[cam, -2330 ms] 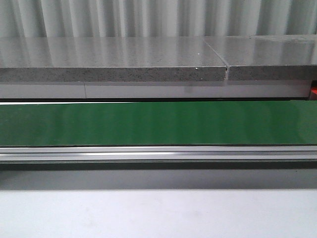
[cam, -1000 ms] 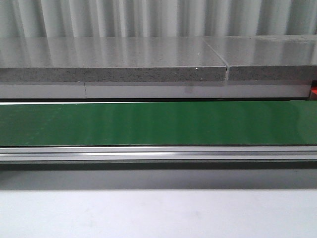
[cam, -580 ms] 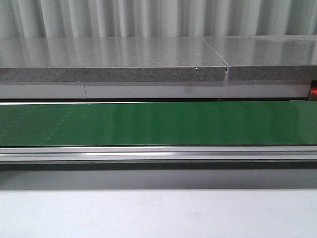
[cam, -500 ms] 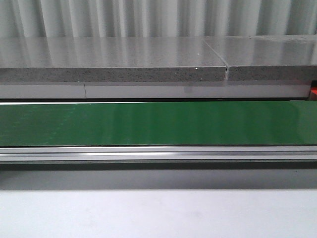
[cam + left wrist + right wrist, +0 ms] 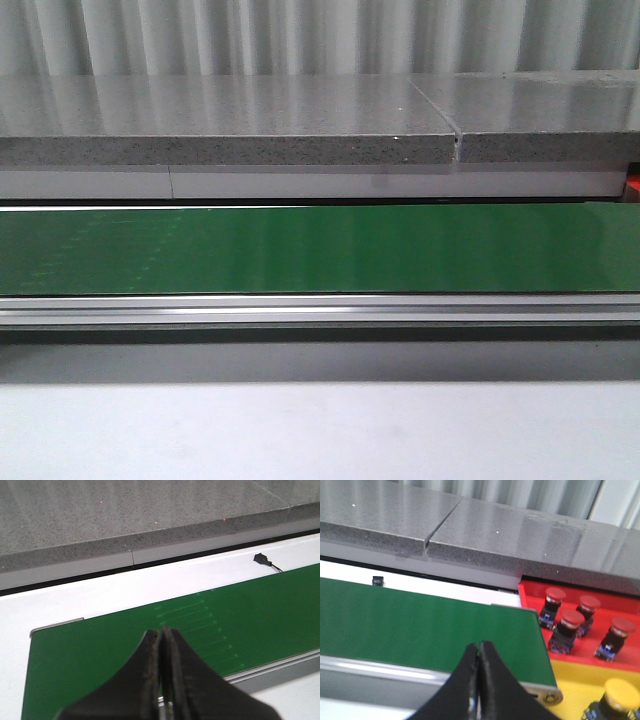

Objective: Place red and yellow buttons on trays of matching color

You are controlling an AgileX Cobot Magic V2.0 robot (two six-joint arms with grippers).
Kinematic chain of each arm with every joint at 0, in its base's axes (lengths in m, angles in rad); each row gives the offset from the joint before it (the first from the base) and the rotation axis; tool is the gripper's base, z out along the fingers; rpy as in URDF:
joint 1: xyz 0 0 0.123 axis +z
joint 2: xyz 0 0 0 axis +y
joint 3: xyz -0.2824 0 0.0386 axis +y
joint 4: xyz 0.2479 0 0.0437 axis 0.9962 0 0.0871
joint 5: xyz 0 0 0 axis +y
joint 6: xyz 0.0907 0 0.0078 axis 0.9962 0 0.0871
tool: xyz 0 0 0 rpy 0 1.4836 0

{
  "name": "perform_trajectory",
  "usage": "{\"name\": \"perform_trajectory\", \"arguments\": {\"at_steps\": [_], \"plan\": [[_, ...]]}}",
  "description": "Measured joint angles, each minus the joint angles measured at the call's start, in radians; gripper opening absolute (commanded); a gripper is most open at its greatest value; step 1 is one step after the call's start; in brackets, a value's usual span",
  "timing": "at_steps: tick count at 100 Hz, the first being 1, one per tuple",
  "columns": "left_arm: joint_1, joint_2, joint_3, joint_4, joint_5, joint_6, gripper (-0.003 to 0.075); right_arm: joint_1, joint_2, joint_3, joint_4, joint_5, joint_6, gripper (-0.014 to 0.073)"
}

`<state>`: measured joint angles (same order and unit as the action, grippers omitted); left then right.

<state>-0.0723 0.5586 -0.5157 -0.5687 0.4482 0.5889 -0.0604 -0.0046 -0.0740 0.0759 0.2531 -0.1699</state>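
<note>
The front view shows only a bare green conveyor belt [image 5: 320,248] running side to side, a silver rail [image 5: 320,310] along its near edge, a white desk [image 5: 320,430] in the foreground and a grey speckled stone ledge [image 5: 230,148] behind. Neither arm, no button and no tray appears in it, apart from a thin red sliver at the far right edge.

The right wrist view adds what the front view misses. The right pincer [image 5: 479,652] has its dark fingers pressed together with nothing between them, poised above the near edge of the belt. Beyond the belt's end, off to one side of the pincer and further ahead of it, sits a red tray [image 5: 530,592] holding four red buttons [image 5: 568,621] on dark bases, standing upright and close to each other. Nearer the pincer than the red tray, touching it edge to edge, lies a yellow tray [image 5: 575,672] with one yellow button [image 5: 621,690] partly cut off by the frame edge.

The left wrist view shows the left pincer [image 5: 162,637], also closed tight and empty, hovering over the belt's other end. Ahead of it lie a white strip and a small black connector [image 5: 260,558] on a thin wire.
</note>
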Motion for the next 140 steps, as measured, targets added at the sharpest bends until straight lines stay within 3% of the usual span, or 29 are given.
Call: {"name": "perform_trajectory", "arguments": {"at_steps": [13, 39, 140], "plan": [[0.0, 0.0, 0.0, 0.0, 0.0, 0.0, -0.002, 0.0, -0.006, 0.088, -0.048, -0.08, 0.082, -0.0071], [0.0, 0.0, 0.0, 0.0, 0.0, 0.0, -0.002, 0.0, -0.006, 0.103, -0.095, -0.116, 0.17, -0.0071], [0.0, 0.0, 0.0, 0.0, 0.0, 0.0, -0.002, 0.03, -0.007, 0.103, -0.107, -0.121, 0.17, -0.0071]]}}
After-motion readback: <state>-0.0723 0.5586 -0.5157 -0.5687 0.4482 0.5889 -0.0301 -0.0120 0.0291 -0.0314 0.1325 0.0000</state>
